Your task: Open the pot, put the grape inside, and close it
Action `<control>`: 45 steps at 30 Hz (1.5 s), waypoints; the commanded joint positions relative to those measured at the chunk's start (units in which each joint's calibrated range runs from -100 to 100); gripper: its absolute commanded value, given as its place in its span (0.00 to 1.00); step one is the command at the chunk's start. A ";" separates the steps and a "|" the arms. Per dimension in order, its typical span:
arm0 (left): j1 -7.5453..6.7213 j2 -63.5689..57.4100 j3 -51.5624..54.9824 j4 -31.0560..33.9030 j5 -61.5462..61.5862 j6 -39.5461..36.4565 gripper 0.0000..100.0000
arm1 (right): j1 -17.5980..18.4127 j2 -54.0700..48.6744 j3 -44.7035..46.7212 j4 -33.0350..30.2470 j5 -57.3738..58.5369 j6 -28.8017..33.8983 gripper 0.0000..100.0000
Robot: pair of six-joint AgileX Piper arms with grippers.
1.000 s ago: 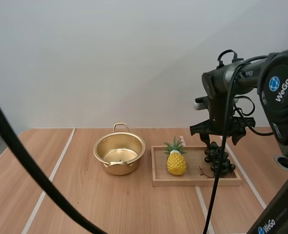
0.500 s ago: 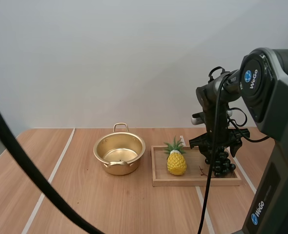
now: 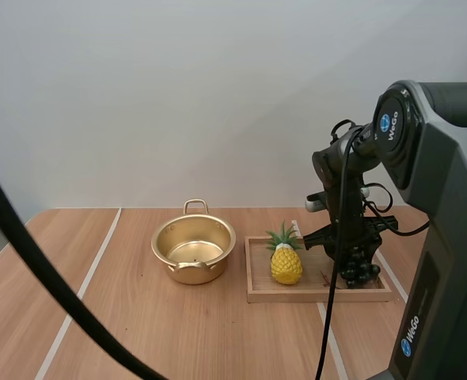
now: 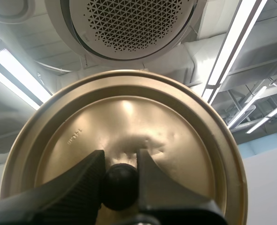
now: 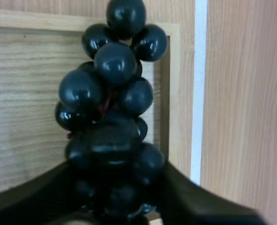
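The left gripper's (image 4: 119,180) fingers are clamping the gold lid (image 4: 176,136) by its black knob (image 4: 119,190). The right gripper's (image 5: 119,173) fingers are standing apart, straddling the lower berries of the grape bunch (image 5: 114,65). The bunch is lying at the right end of the wooden tray (image 3: 253,273), with the pineapple (image 3: 286,265) at the other end. Against a second ago, this gripper is sitting lower, having dropped from above the bunch down around it. The grapes are staying where they were, and the open pot (image 3: 194,252) is standing just left of the tray.
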 commanded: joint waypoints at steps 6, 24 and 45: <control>0.03 -0.09 -0.40 0.13 -0.26 -0.43 0.00 | -0.02 -0.66 0.19 -0.67 4.86 0.70 0.00; 0.03 -0.09 -0.40 0.13 -0.10 -0.43 0.00 | -0.02 -18.68 -6.27 -0.67 5.65 0.34 0.00; 0.03 -0.09 -0.40 0.63 5.05 -0.43 0.00 | -0.02 -26.29 -20.35 38.79 10.31 -32.72 0.00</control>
